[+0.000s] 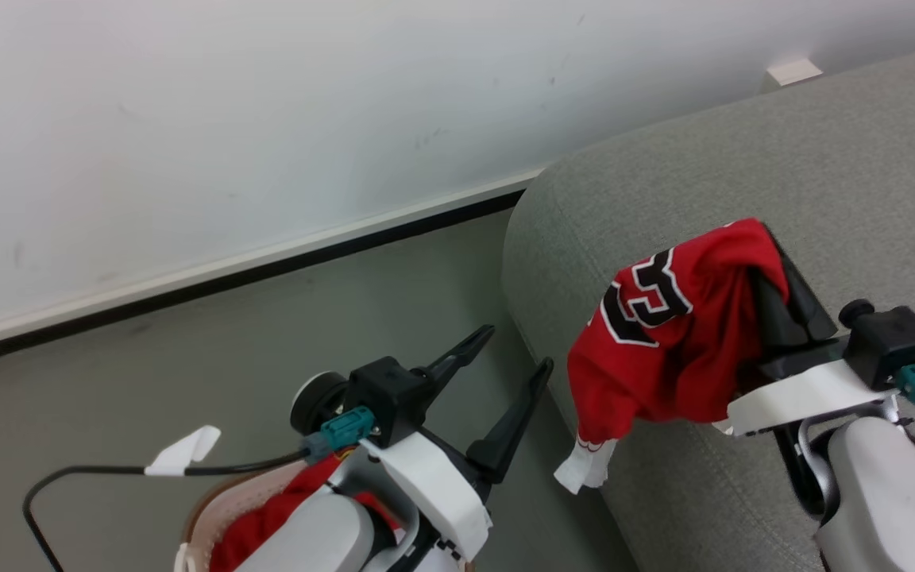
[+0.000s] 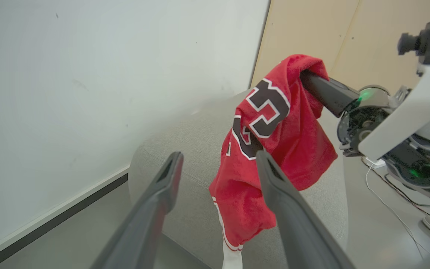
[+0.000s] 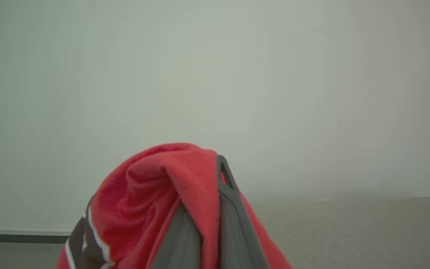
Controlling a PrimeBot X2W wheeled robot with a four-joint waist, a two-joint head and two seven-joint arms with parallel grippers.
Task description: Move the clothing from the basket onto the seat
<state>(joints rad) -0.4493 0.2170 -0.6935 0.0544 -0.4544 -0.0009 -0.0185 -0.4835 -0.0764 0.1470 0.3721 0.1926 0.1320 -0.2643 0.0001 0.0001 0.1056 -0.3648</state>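
Bunched red jersey [image 1: 664, 349], black-white lettering, clamped in right pincer [image 1: 775, 270] over seat [image 1: 823, 159]; left pincer [image 1: 517, 348] apart; basket [image 1: 223, 500] mostly hidden.

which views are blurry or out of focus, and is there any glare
Head view: sharp and evenly lit, no glare on the jersey. Left wrist view: the fingers of the left hand blur near the lens, the jersey beyond is crisp. Right wrist view: soft throughout, the jersey's folds and the wall hazy.
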